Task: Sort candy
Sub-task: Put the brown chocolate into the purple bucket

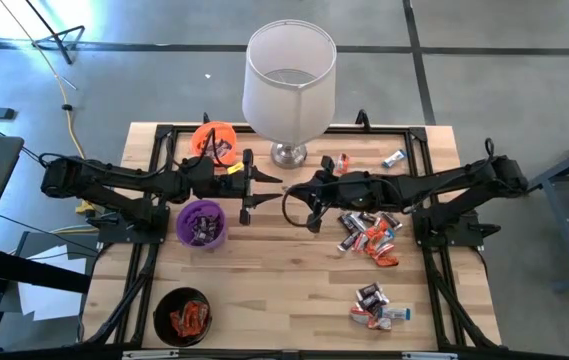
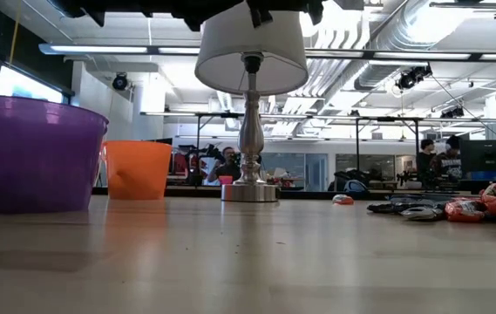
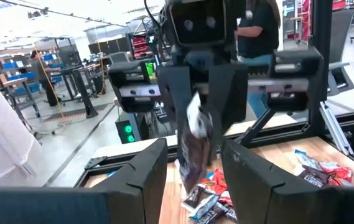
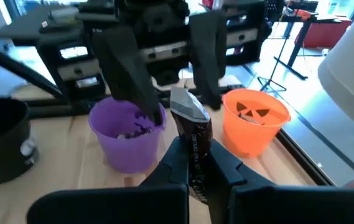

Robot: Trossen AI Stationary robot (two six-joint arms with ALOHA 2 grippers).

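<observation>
The right claw [image 4: 195,163] is clamped on a dark brown wrapped candy with a silver crimped end [image 4: 192,134], holding it upright above the middle of the pale wooden counter [image 1: 284,290]. The left claw [image 1: 260,190] faces it with its fingers spread apart on either side of the candy, beside the purple plastic cup [image 1: 202,224]. More shiny wrapped sweets [image 1: 368,235] lie scattered on the counter under the right arm.

An open industrial lab: exposed ceiling ducts [image 2: 422,35], workbenches [image 3: 71,81], concrete floor [image 1: 524,80].
</observation>
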